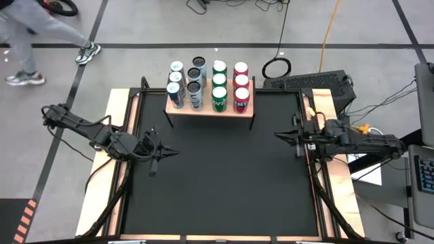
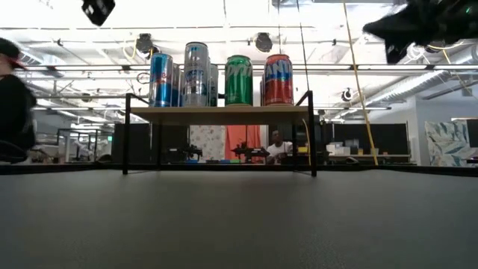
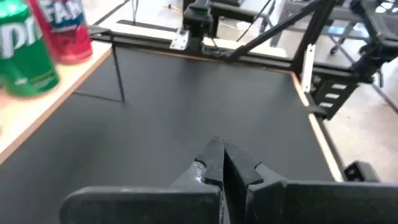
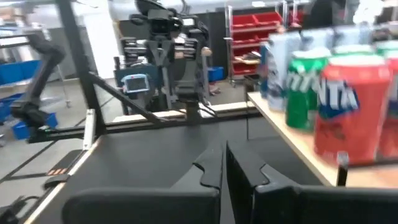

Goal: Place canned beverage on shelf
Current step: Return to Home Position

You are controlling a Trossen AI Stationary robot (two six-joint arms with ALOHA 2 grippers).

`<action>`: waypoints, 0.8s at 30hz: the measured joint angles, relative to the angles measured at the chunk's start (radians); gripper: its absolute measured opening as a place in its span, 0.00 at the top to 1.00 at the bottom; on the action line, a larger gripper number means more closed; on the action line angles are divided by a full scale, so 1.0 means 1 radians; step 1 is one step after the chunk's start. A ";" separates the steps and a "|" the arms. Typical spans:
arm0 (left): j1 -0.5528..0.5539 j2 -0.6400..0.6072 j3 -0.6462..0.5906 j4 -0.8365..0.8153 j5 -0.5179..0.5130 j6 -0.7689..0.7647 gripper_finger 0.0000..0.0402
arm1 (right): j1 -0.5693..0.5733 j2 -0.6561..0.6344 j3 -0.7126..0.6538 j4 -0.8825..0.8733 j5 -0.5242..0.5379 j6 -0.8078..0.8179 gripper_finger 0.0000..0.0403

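The shelf (image 1: 209, 108), a light-wood board on thin black legs (image 2: 125, 142), stands at the far middle of the black table. Several cans stand upright on it in four rows: blue-silver (image 1: 176, 83), silver-dark (image 1: 195, 81), green (image 1: 219, 85) and red (image 1: 241, 85). My left gripper (image 1: 175, 152) hangs shut and empty above the table's left part, pointing right. My right gripper (image 1: 277, 134) is shut and empty over the right part, pointing left. Each wrist view shows shut fingers (image 3: 217, 152) (image 4: 224, 155) and the green (image 3: 25, 50) (image 4: 308, 84) and red (image 3: 65, 28) (image 4: 354, 106) cans.
The black tabletop (image 1: 217, 183) lies bare between the two grippers and toward the near edge. A person (image 1: 41, 30) walks on the floor beyond the far left corner. Black gear (image 1: 312, 83) and a cable coil (image 1: 277, 68) lie behind the far right corner.
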 joint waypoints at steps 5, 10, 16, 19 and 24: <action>0.001 -0.093 -0.120 0.042 -0.008 0.010 1.00 | 0.000 0.037 -0.086 0.128 0.006 0.025 1.00; 0.001 -0.168 -0.196 0.055 -0.015 0.044 1.00 | 0.000 0.049 -0.126 0.134 0.002 0.002 1.00; 0.001 -0.252 -0.297 0.051 -0.025 0.072 1.00 | 0.000 0.049 -0.160 0.151 0.001 -0.044 1.00; 0.001 -0.280 -0.348 0.096 -0.026 0.080 1.00 | 0.000 0.048 -0.166 0.154 0.002 -0.057 1.00; 0.000 -0.321 -0.429 0.137 -0.021 0.151 1.00 | 0.000 0.049 -0.192 0.162 0.013 -0.084 1.00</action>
